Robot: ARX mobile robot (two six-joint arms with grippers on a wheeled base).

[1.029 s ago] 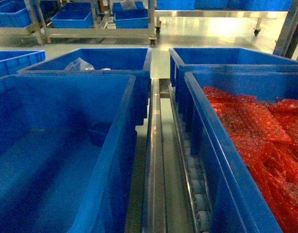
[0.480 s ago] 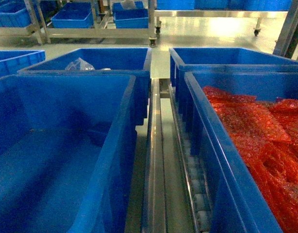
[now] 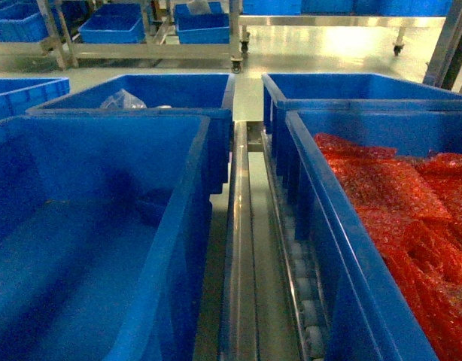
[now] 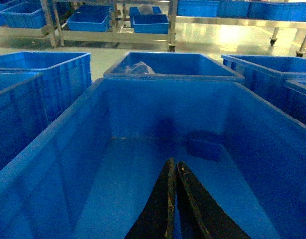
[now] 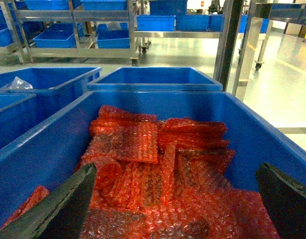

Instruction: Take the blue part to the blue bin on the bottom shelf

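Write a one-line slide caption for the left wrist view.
Shut left gripper hovers inside a blue bin, a small blue part lying ahead.

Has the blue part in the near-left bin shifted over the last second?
No. The blue part sits at the same spot against the bin's far wall in the head view.

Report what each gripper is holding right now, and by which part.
Nothing is held. The left gripper is shut empty above the small blue block in the blue plastic bin; the right gripper hangs open over red bubble-wrap bags.
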